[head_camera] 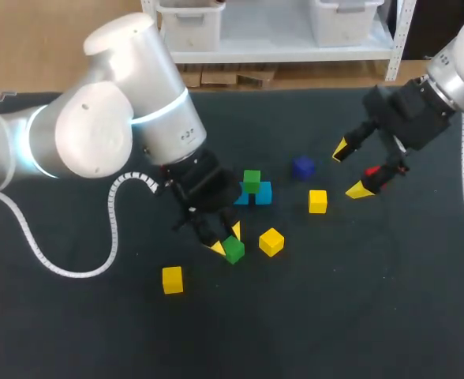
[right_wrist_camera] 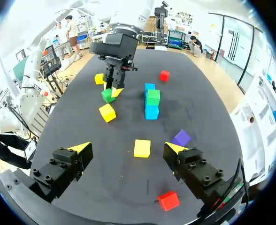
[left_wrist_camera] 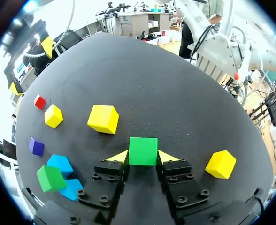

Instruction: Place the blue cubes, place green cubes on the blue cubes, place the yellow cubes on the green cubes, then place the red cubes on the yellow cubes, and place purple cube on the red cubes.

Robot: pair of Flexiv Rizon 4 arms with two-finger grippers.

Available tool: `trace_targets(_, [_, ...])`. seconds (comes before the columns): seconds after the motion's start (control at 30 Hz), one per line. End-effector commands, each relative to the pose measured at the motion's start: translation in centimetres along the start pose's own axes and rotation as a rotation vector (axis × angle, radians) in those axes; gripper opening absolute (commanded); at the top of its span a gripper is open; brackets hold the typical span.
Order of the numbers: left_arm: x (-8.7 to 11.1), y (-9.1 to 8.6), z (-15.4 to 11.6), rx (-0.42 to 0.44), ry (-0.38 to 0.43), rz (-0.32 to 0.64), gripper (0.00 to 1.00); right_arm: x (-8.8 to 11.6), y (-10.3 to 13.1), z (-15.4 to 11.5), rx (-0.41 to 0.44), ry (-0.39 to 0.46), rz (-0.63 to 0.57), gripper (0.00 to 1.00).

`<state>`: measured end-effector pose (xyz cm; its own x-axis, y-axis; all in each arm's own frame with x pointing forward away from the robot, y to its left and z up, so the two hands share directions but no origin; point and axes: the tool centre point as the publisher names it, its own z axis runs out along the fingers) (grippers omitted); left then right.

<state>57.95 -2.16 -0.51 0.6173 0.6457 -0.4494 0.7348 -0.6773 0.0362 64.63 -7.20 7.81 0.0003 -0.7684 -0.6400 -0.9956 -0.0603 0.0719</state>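
While the left arm [head_camera: 98, 134] hangs over the counter [head_camera: 334, 316], the far-left yellow cube [head_camera: 172, 279] sits alone, well apart from the rest. Left jaws are closed on the loose green cube [left_wrist_camera: 143, 151], with both yellow tips touching its sides. The cube is at counter level and I can't tell if it's lifted. The middle yellow cube [head_camera: 271, 242] is just beside it on the right. Behind those, the two blue cubes [head_camera: 262, 193] stand side by side with a gap between them, with the stacked green cube [head_camera: 252, 181] on top. The purple cube [head_camera: 302, 166] is near the pair's right side, flat on the counter. The right yellow cube [head_camera: 317, 201] is near the purple one, on the camera side. Right jaws are spread wide, gripping nothing, hanging above the counter. The near red cube [right_wrist_camera: 168, 200] lies on the counter under them, beside one finger. The far red cube [right_wrist_camera: 164, 75] shows only in the right wrist view, beyond the blue pair.
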Motion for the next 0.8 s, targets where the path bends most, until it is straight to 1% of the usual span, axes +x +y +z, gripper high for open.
trace_targets(0.03, [0.2,0.3,-0.9,-0.008,0.01,-0.017,0.0,0.0,-0.1,0.0,-0.002,-0.003,-0.002,1.0])
trace_targets(0.1, [0.3,0.4,-1.8,-0.018,0.023,-0.034,0.0,0.0,-0.1,0.0,-0.002,-0.003,-0.002,1.0])
trace_targets(0.23, [0.6,0.7,-4.6,-0.063,0.057,-0.093,0.0,0.0,-0.1,0.0,-0.002,-0.003,-0.002,1.0])
trace_targets(0.37, [1.4,1.2,-7.4,-0.104,0.1,-0.192,0.0,0.0,-0.1,0.0,-0.002,-0.003,-0.002,1.0])
trace_targets(0.47, [2.0,1.8,-9.0,-0.13,0.127,-0.268,0.0,0.0,-0.1,0.0,-0.002,-0.003,-0.002,1.0])
trace_targets(0.67, [3.3,2.9,-10.1,-0.147,0.159,-0.429,0.0,0.0,-0.1,0.0,-0.002,-0.003,-0.002,1.0])
trace_targets(0.73, [3.5,3.3,-10.3,-0.144,0.171,-0.462,0.0,0.0,-0.1,0.0,-0.002,-0.003,-0.002,1.0])
trace_targets(0.8, [3.7,3.7,-10.3,-0.15,0.161,-0.497,0.0,0.0,-0.1,0.0,-0.002,-0.003,-0.002,1.0])
